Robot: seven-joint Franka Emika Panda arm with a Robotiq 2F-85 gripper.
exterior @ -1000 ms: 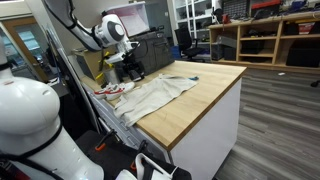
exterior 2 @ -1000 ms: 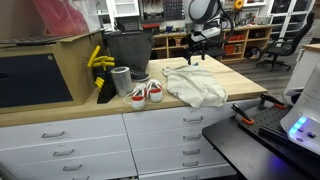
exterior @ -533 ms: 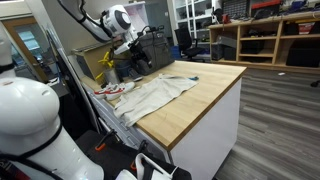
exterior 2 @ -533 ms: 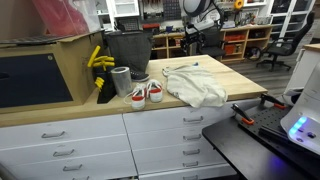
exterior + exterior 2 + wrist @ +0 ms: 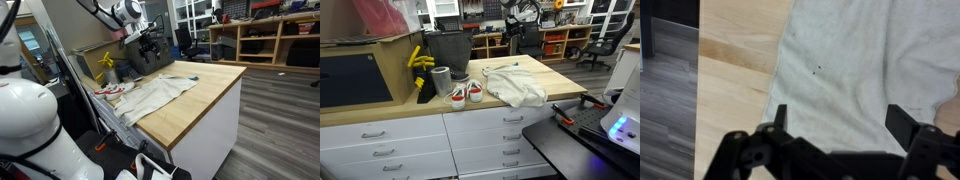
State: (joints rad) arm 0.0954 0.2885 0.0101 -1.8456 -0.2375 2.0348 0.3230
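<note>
**Empty gripper hangs over a cloth on the table**

A long wooden table (image 5: 210,95) (image 5: 568,78) (image 5: 735,60) fills the middle of both exterior views, with white drawers (image 5: 390,135) under it. A pale grey cloth (image 5: 155,95) (image 5: 515,86) (image 5: 870,70) lies crumpled across the table, and one edge droops over the table's side. A black bin (image 5: 447,48) stands on the table near the cloth. The gripper (image 5: 150,47) (image 5: 516,28) (image 5: 840,122) hangs in the air above the far part of the cloth, clear of it. Its jaws are spread wide with nothing between them, and the wrist view looks straight down on the fabric. A pair of white and red shoes (image 5: 467,93) (image 5: 112,92) sits just beside the cloth. A grey cup (image 5: 441,80) stands next to the shoes.
</note>
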